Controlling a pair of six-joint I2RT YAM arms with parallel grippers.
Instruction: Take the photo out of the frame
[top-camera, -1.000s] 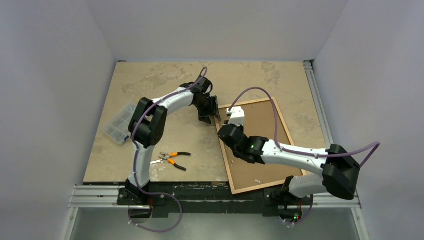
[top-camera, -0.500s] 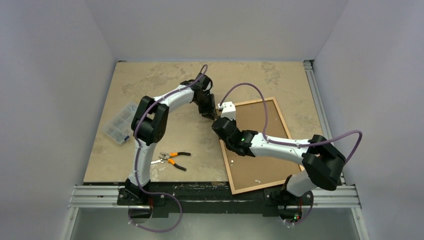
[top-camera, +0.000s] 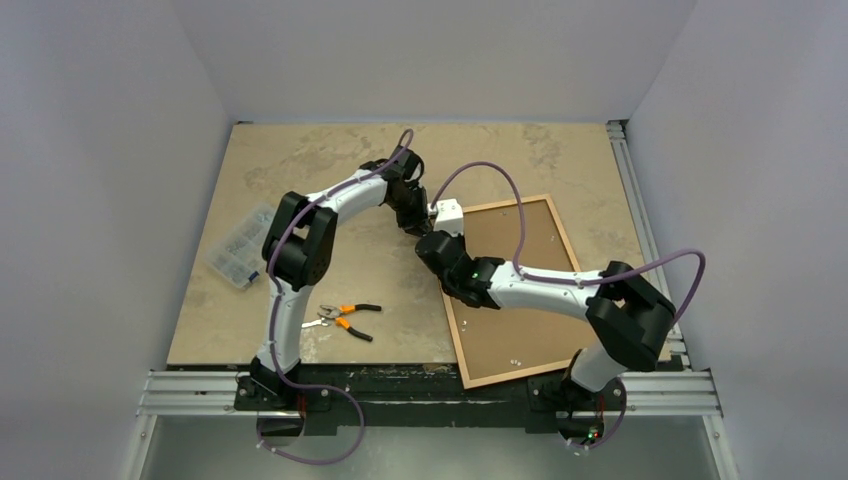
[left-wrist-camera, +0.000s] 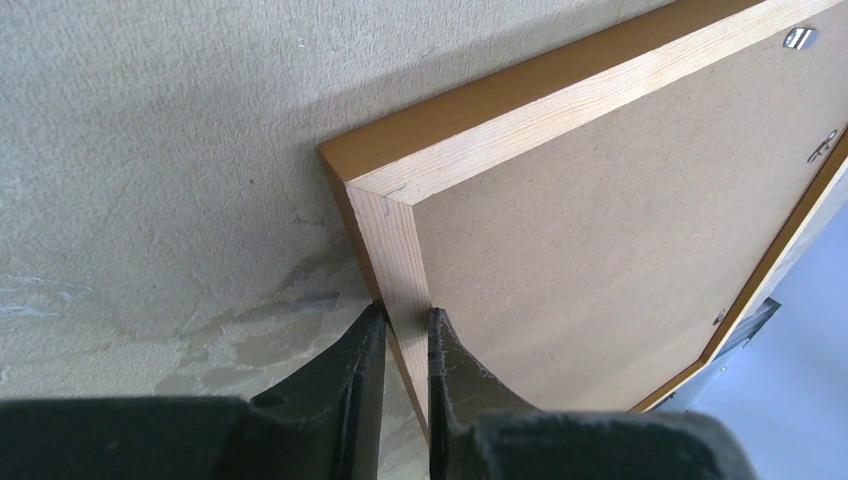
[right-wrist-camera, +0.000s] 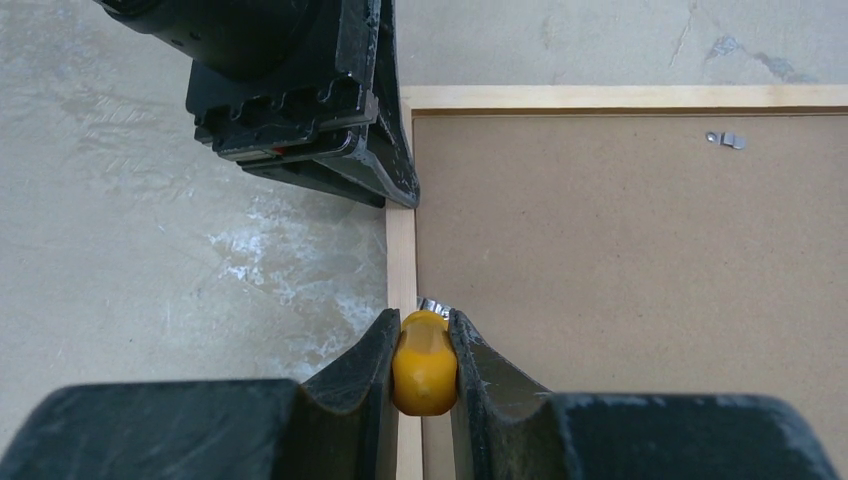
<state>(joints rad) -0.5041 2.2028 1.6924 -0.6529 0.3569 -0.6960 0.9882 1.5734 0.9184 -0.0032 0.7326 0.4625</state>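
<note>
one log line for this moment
frame: back side up | left tool: clamped on frame rail | right tool: gripping yellow handle over rail

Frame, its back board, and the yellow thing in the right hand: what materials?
Frame: wood, visible grain and mitred corner; back face pale and raw, outer edge orange-brown, likely stained or lacquered. Back board: probably hardboard or MDF, uniform matte brown, no grain. Yellow thing: looks like smooth glossy plastic or rubber, maybe a tool handle.

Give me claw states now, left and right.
Left claw: closed on the frame rail, near its corner.
Right claw: closed on a yellow tool handle.
</note>
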